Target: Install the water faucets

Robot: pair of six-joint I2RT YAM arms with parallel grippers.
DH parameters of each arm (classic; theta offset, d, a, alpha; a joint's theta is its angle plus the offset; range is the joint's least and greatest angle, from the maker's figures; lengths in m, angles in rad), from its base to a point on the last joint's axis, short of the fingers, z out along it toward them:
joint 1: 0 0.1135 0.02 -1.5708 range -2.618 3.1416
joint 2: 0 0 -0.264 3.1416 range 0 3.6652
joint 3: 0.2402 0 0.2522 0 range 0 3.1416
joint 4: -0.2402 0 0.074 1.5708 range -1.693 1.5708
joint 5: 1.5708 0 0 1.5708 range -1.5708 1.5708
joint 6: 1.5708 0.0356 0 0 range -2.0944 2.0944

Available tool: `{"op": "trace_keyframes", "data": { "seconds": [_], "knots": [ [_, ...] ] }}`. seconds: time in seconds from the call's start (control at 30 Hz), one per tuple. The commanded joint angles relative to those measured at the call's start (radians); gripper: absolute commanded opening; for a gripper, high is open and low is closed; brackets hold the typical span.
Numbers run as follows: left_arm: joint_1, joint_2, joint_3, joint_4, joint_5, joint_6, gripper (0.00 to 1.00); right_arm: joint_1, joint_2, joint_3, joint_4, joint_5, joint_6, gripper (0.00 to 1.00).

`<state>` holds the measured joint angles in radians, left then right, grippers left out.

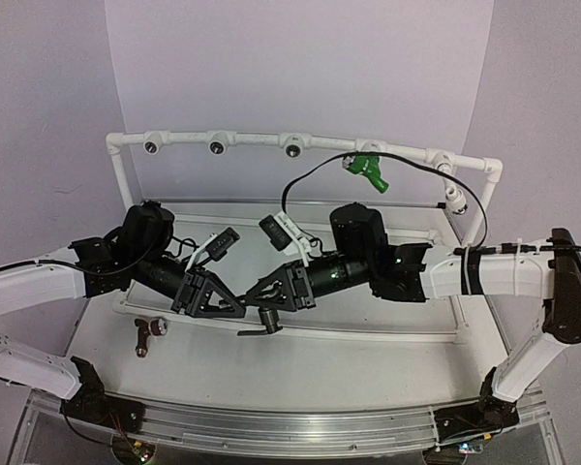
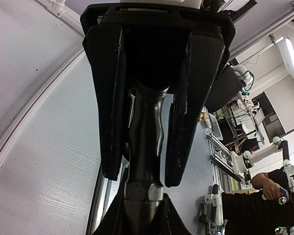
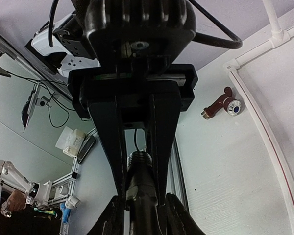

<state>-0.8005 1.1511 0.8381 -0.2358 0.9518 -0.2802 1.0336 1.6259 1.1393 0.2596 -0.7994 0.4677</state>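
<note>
the black faucet (image 1: 261, 323) is over the middle of the table (image 1: 368, 368), between both grippers: the left gripper (image 1: 234, 308) is clamped on its body and the right gripper (image 1: 259, 302) is part open around its threaded neck. the reddish-brown faucet (image 1: 150, 332) lies on the table to the left. the green faucet (image 1: 368, 170) sits at the top rail of the white pipe frame (image 1: 252, 141).

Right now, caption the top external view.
Left hand holds black faucet, right hand part open around it; green faucet on frame, reddish-brown faucet loose.
</note>
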Motion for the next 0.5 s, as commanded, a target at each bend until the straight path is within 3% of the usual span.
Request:
{"op": "trace_keyframes", "data": {
  "seconds": [0.0,0.47],
  "knots": [
    [0.001,-0.005,0.065,0.022,0.002,0.030,0.00,0.009,0.003,0.029,0.011,-0.041,-0.023,0.32],
    [0.001,-0.012,0.068,0.015,-0.009,0.030,0.00,0.008,0.000,0.011,0.007,-0.050,-0.032,0.27]
  ]
}}
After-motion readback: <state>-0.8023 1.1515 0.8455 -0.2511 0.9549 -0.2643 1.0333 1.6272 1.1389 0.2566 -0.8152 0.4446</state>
